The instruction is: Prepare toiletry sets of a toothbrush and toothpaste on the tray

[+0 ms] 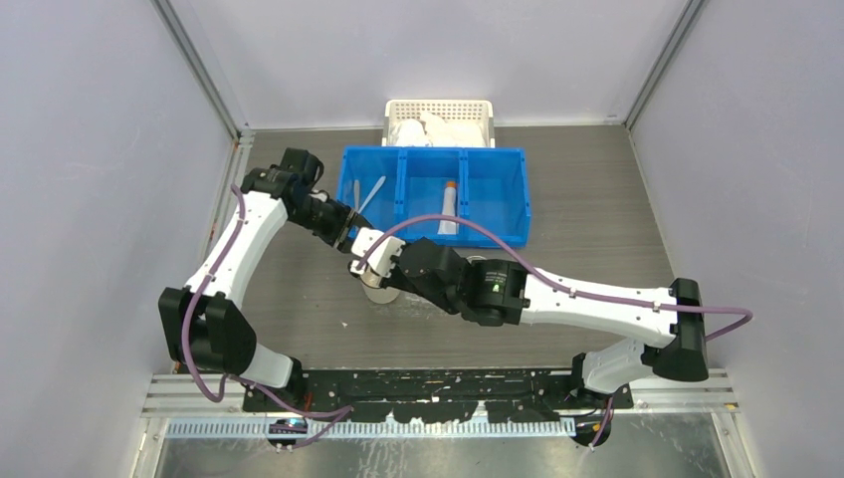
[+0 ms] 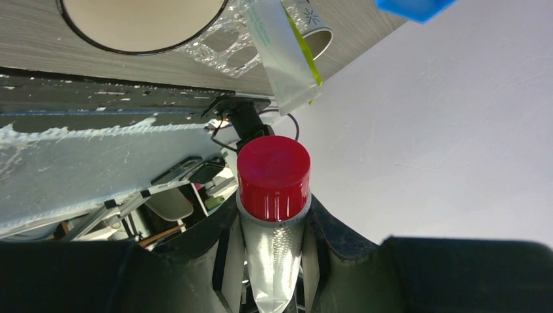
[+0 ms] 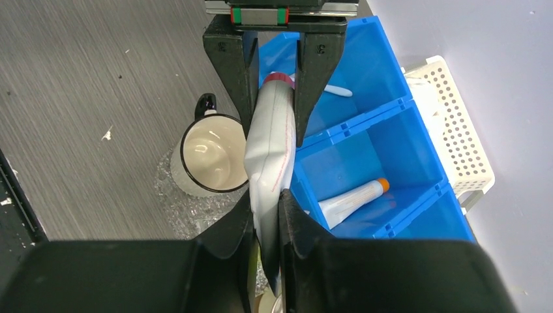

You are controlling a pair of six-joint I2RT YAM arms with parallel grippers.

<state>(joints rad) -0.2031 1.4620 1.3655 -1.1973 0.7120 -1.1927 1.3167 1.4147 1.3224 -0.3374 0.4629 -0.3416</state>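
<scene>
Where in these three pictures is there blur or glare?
Left wrist view: the toothpaste cap shows small highlights, and the left gripper's fingers beside it are dark and soft. Right wrist view: the right gripper's fingers are blurred, and the tray glints under the mug. Top view: even light, no glare.

Toothpaste (image 3: 270,147) wht w/ red cap (image 2: 273,176); bin (image 1: 434,154) blue; basket (image 1: 439,108) wht.

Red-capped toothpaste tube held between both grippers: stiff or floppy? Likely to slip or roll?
Probably semi-soft: the toothpaste looks slightly bent and creased between the left gripper near the cap and the right gripper on the flat tail. Likely light, since two narrow pinches carry it. The glossy skin may slip; the flat tail should keep it from rolling far.
</scene>
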